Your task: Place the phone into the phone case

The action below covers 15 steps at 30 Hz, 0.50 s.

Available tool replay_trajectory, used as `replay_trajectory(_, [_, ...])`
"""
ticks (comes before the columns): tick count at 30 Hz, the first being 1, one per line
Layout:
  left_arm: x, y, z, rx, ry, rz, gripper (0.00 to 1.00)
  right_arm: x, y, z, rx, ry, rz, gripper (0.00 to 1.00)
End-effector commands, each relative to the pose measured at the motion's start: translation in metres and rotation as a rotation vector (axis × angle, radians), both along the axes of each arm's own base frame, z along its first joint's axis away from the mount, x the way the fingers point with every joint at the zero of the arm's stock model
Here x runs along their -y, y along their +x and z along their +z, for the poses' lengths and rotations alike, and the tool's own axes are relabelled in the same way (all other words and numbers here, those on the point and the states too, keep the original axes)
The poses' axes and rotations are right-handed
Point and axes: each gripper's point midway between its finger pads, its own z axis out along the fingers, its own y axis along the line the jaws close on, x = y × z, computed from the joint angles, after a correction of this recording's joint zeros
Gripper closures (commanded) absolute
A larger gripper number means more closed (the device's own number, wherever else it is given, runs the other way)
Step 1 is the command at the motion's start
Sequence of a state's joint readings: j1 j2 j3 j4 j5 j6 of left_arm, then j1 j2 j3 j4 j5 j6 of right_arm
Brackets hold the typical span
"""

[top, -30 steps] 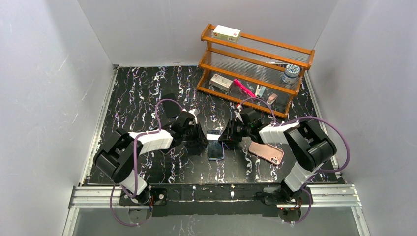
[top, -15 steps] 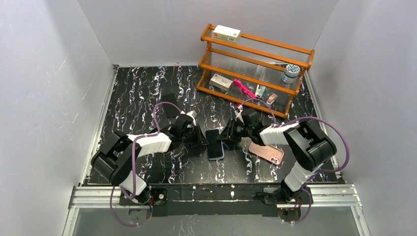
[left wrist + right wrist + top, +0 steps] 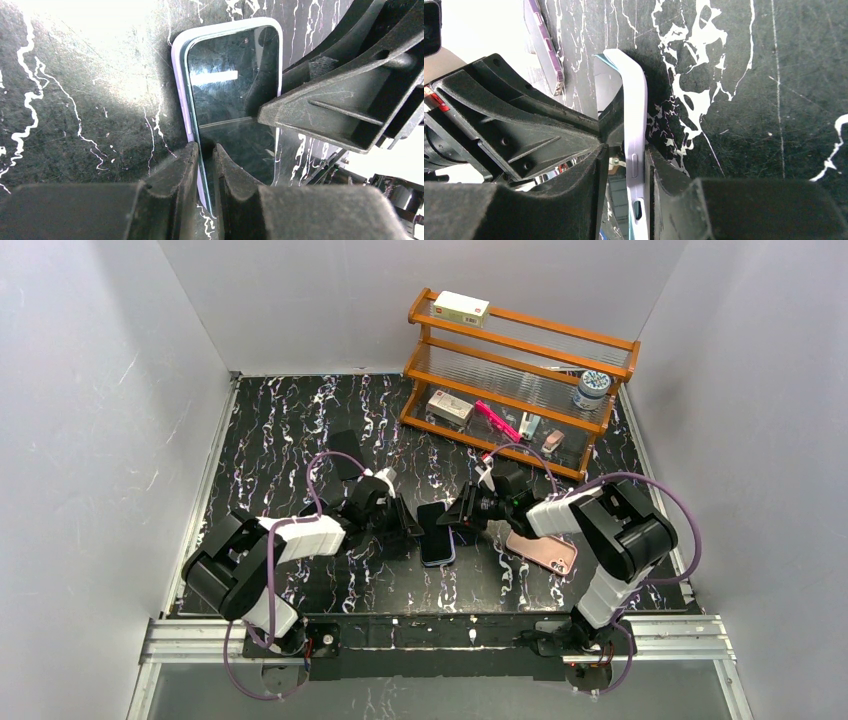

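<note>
While the phone (image 3: 232, 85) is sitting in the lavender phone case (image 3: 634, 110) at the middle of the table (image 3: 300, 420), the left gripper (image 3: 206, 150) is clamping its near long edge, and the right gripper (image 3: 626, 152) is closing on the case's opposite side.

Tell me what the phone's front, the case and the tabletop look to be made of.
The phone: front looks like glossy glass; it mirrors a bright light bar. The case: lavender, matte, probably silicone or soft plastic; moulded button bumps, no sharp glare. The tabletop: black with white marble veining, semi-gloss under glare; possibly printed laminate, hard to tell.
</note>
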<state>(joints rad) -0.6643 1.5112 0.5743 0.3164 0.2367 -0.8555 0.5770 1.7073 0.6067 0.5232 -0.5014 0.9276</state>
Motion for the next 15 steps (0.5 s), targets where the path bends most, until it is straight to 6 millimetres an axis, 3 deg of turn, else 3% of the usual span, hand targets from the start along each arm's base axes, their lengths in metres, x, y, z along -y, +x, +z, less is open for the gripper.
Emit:
replay_trajectory(1, [0.003,-0.027,-0.012,-0.083,-0.018,-0.054,0.86,-0.017,-0.013,0.016,0.005,0.094,0.089,0.63])
replay_trajectory(9, [0.005,-0.029,-0.011,-0.09,-0.043,-0.053,0.85,-0.018,-0.01,0.013,-0.003,0.085,0.082,0.72])
replay_trajectory(12, [0.005,-0.03,-0.006,-0.089,-0.061,-0.054,0.82,-0.018,-0.011,0.013,-0.004,0.088,0.087,0.84])
replay_trajectory(15, [0.001,-0.025,0.014,-0.052,-0.059,-0.055,0.72,-0.018,-0.011,0.02,0.012,0.101,0.099,0.98])
